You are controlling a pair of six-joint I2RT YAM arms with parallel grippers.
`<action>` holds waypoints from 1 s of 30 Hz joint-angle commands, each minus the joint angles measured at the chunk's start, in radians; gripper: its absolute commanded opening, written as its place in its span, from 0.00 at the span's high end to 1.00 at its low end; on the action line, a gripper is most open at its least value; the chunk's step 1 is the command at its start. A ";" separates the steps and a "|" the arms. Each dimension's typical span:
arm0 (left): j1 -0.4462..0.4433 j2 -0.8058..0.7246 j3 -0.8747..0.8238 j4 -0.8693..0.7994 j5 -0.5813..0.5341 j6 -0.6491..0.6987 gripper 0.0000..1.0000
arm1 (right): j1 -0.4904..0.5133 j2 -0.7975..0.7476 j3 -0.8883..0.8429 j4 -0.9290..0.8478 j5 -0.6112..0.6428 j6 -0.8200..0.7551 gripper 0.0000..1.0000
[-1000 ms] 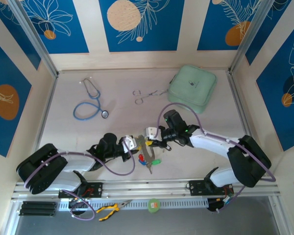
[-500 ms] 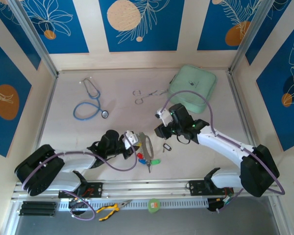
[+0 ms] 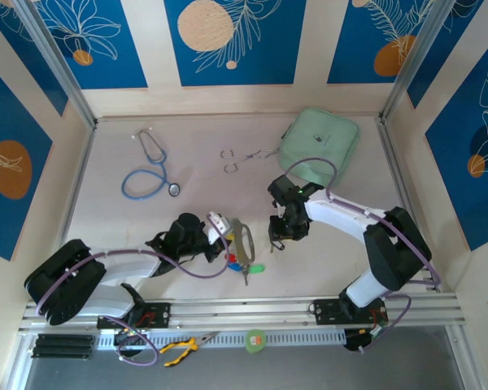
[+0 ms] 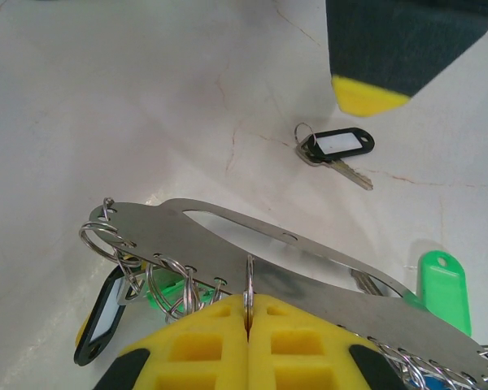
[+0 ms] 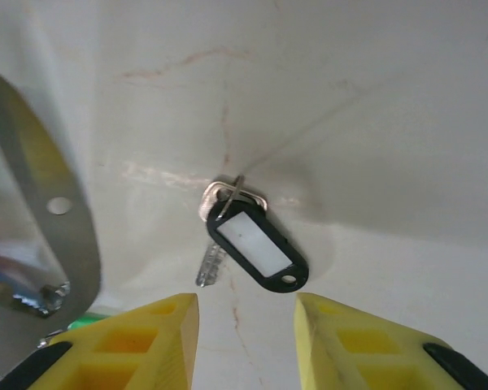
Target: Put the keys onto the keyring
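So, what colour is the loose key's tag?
The tag is black with a white centre, clearest in the right wrist view.

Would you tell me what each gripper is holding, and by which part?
The left gripper pinches the keyring at its edge, on a small wire ring. The right gripper is open above the black-tagged key, holding nothing.

Black-tagged key (image 5: 254, 252) flat near steel keyring (image 4: 228, 256)

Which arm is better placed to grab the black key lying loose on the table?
The right. Its open right gripper hangs just over the black key, which sits between its fingers in the wrist view. The left gripper is busy, shut on the keyring.
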 commanded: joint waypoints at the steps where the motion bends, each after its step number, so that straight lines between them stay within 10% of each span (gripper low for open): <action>1: -0.010 -0.001 0.024 0.006 0.003 -0.017 1.00 | 0.019 0.053 0.050 -0.039 0.026 0.049 0.63; 30: -0.011 -0.010 0.027 -0.004 0.003 -0.011 1.00 | 0.006 0.185 0.112 0.041 0.046 0.203 0.82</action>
